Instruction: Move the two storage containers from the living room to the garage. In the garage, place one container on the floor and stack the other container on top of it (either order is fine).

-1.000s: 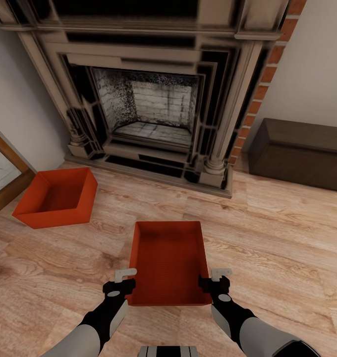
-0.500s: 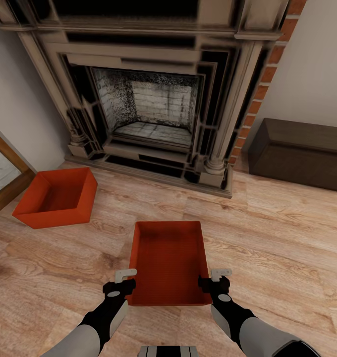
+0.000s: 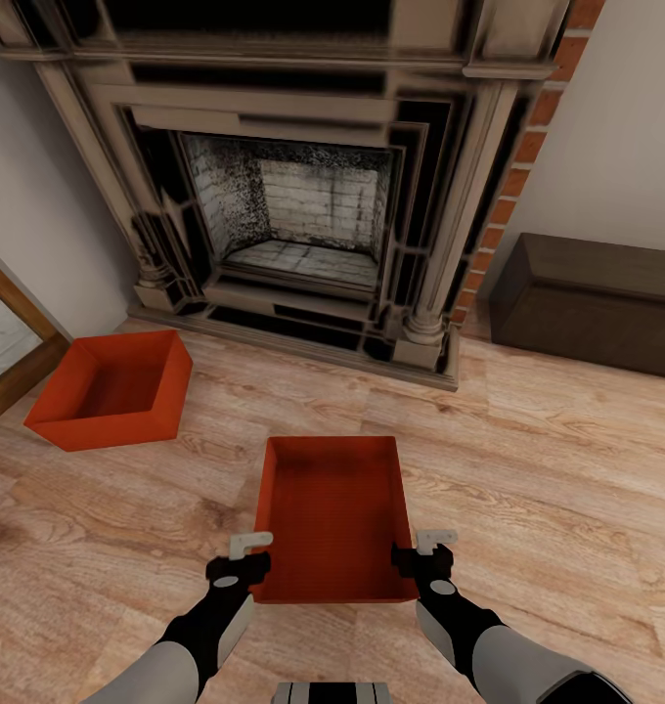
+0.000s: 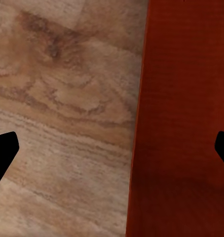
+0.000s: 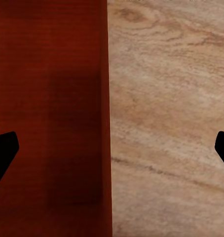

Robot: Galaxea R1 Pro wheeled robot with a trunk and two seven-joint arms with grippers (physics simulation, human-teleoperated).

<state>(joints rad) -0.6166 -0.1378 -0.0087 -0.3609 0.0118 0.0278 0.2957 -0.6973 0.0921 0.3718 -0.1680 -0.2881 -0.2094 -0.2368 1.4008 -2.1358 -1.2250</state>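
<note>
Orange-red storage container [image 3: 334,513] flanked near its close end by left gripper [image 3: 241,557] and right gripper [image 3: 427,553], both spread wide, second container [image 3: 112,389] parked by fireplace [image 3: 293,186], no writing spotted

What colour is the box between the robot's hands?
Orange-red, plain, with no pattern. The storage container shows best in the head view, sitting on the light wood floor.
</note>
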